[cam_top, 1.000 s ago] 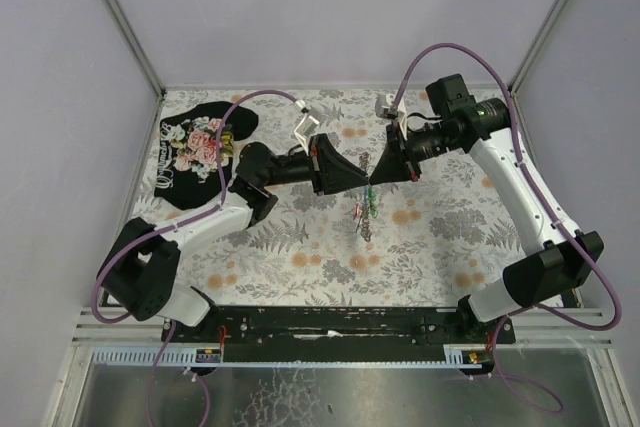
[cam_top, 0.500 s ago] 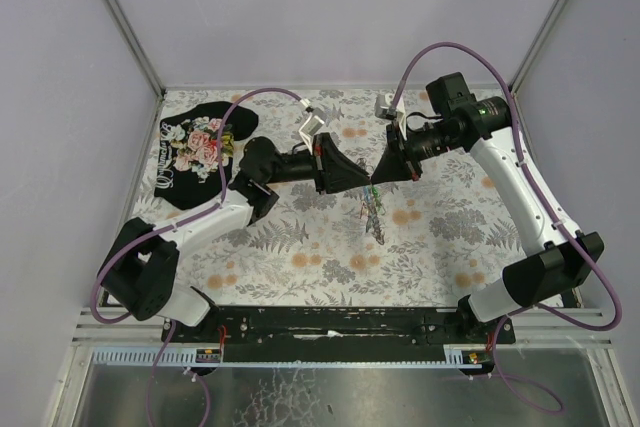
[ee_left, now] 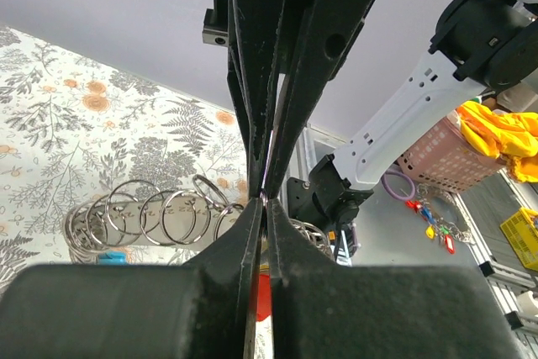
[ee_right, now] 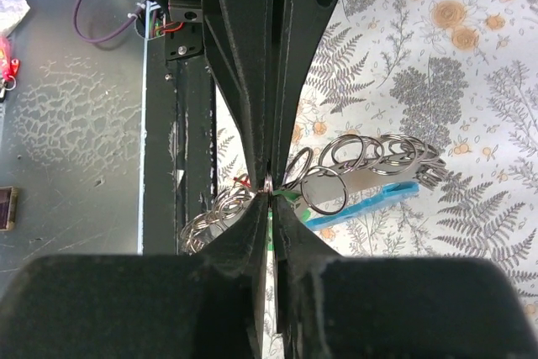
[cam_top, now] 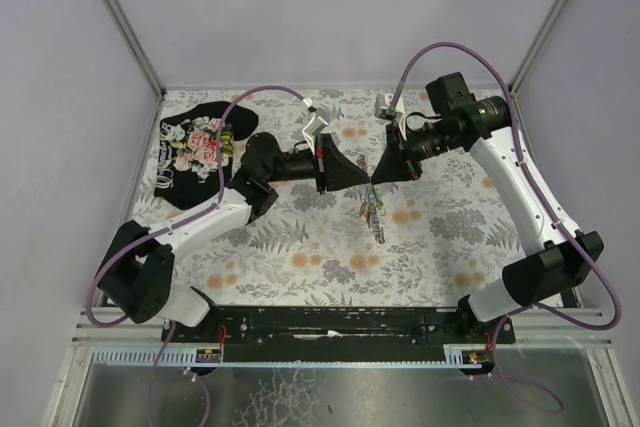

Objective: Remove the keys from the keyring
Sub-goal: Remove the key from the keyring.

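My two grippers meet tip to tip above the middle of the table, left gripper and right gripper. Both are shut, pinching a thin silvery ring of the keyring from opposite sides. Under the tips the keys dangle in a slanted bunch. The left wrist view has my left gripper closed, a red key head behind its fingers and a chain of rings to the left. Beside my shut right gripper, the right wrist view shows a green key head, linked rings and the light-blue fob.
A black floral cloth lies at the table's far left corner. The table carries a fern-and-flower print sheet. Off the table, a pink basket with yellow fabric shows in the left wrist view.
My left gripper has closed from partly open to shut. The left arm has shifted slightly toward the back, and the hanging keys have swung to slant down to the right.
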`<state>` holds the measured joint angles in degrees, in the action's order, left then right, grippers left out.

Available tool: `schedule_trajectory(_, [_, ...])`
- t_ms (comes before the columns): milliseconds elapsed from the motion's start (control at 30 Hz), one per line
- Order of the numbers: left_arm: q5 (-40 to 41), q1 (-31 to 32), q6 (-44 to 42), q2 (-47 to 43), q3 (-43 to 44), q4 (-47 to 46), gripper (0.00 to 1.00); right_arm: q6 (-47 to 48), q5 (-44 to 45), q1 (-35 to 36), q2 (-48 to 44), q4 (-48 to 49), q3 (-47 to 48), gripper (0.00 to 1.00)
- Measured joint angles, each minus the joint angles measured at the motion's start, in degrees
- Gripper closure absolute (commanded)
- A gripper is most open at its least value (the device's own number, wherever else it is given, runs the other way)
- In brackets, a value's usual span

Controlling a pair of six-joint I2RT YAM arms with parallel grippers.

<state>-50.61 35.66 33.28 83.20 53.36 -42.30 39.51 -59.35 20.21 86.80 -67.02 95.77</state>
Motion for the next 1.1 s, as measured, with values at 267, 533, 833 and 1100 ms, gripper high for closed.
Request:
schedule_trajectory(267, [4.9,0.0,0.1,-4.6,-7.6,-4.2,1.0,-1.4,-3.1,0.0,0.0,1.3,1.1,0.59])
schedule_trajectory(533, [14.2,0.2,5.4,-6.1,-18.2,-25.8,1.0,-5.3,-7.3,-1.2,-1.4,5.9,1.2,0.58])
schedule_trajectory(833, [25.7,2.6,9.1,-5.9,-19.3,-41.2,1.0,-17.2,-14.6,-2.0,-6.4,21.4,-7.7,0.58])
schedule_trajectory(1100, [32.7,4.5,2.8,-10.1,-19.3,-42.1,1.0,-29.6,-16.8,-1.7,-6.5,35.9,-10.2,0.64])
